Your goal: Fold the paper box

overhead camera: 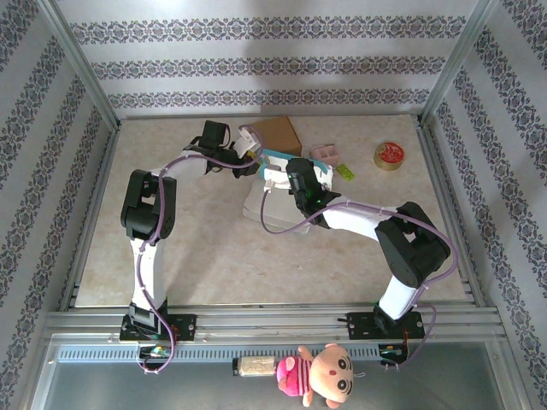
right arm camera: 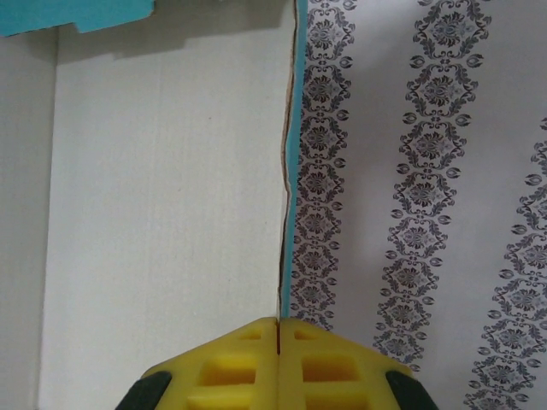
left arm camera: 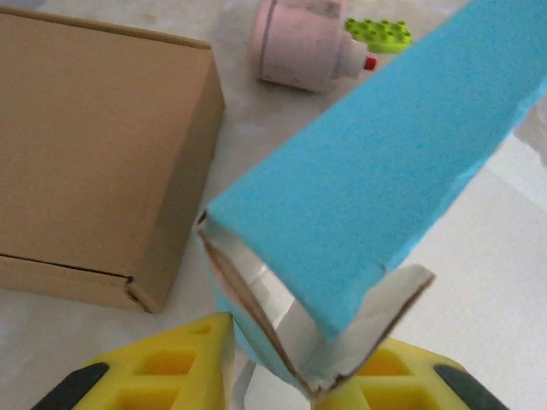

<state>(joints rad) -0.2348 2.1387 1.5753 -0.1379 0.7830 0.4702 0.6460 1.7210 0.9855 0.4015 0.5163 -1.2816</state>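
The paper box (overhead camera: 258, 205), blue outside and white inside, lies half-formed in the middle of the table. In the left wrist view a blue panel (left arm camera: 385, 162) slopes up, and its folded corner flaps sit between my yellow fingers (left arm camera: 179, 363). My left gripper (left arm camera: 303, 346) is part open around that corner, reaching in from the box's back left (overhead camera: 248, 162). In the right wrist view a white inner wall (right arm camera: 162, 196) with a blue outer edge stands upright. My right gripper (right arm camera: 279, 323) pinches that thin edge, at the middle of the box (overhead camera: 297, 184).
A brown cardboard box (overhead camera: 278, 132) (left arm camera: 94, 145) sits just behind the paper box. A pink bottle (overhead camera: 326, 155) (left arm camera: 299, 43) and a green brick (overhead camera: 345, 171) (left arm camera: 379, 34) lie to the right. A red tape roll (overhead camera: 390, 155) is further right. Patterned walls enclose the table.
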